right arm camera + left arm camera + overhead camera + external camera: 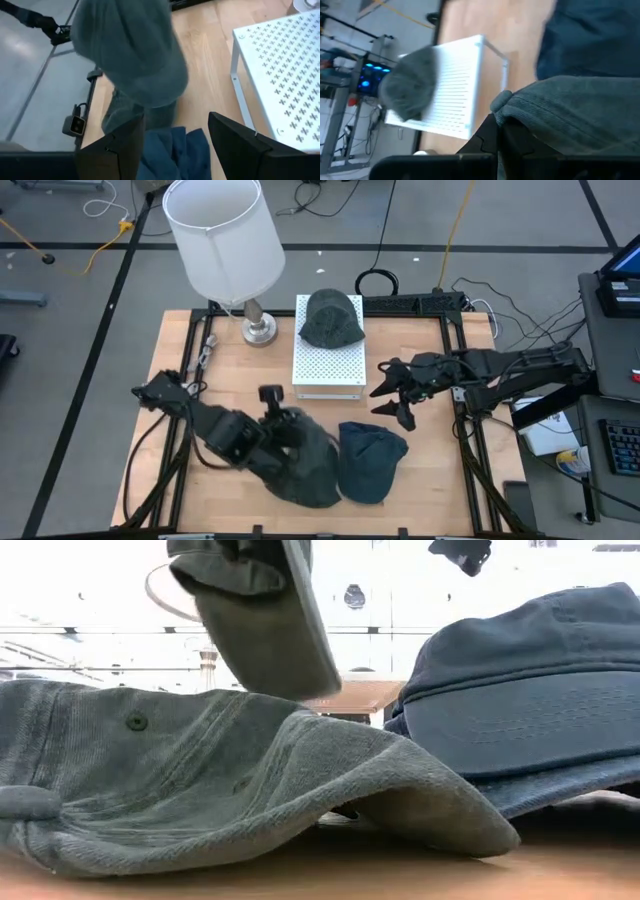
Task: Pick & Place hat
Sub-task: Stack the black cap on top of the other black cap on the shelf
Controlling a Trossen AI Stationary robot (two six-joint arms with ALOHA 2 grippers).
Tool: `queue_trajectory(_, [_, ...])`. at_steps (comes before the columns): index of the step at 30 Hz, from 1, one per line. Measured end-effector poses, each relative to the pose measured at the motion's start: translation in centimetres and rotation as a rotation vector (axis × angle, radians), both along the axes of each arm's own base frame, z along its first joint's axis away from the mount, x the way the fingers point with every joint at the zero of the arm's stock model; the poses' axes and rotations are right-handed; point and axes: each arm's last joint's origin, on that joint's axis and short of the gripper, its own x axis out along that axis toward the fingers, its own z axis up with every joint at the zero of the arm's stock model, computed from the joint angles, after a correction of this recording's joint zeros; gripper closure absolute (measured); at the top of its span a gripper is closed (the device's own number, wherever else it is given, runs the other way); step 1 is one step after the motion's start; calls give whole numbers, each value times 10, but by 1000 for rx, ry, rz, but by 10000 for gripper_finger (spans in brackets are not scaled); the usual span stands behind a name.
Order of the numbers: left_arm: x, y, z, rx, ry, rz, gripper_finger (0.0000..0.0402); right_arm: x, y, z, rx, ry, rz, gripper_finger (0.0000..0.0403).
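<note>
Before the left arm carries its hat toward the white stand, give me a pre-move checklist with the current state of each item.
1. Left claw shut on the grey-green hat: ok, fabric pinched between its fingers in the left wrist view.
2. Hat lifted off the table: ok, it hangs in the air above another hat.
3. Blue hat apart from the held hat: ok, the held hat is up in the air.
4. Free space on the white stand: ok, the dark hat covers only its far end.
5. Right claw out of the path: cannot tell; it hangs open beside the stand.

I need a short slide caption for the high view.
Left gripper shut on grey-green cotton cap beside dark blue cap; right gripper open.
</note>
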Motion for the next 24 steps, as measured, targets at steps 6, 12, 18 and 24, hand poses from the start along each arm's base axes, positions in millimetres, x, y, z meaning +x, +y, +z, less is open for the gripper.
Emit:
queue_trajectory(6, [-18, 16, 26, 84, -77, -5, 401, 10, 1, -18, 126, -78, -69, 190])
queue_trajectory(12, [-39, 22, 52, 206, -165, -41, 401, 18, 2, -34, 384, -209, -166, 190])
queue_trajectory(18, [-56, 13, 82, 309, -320, -104, 401, 19, 2, -46, 664, -387, -194, 190])
queue_trajectory(24, [-59, -1, 113, 446, -434, -155, 401, 9, 0, -63, 954, -532, -211, 190])
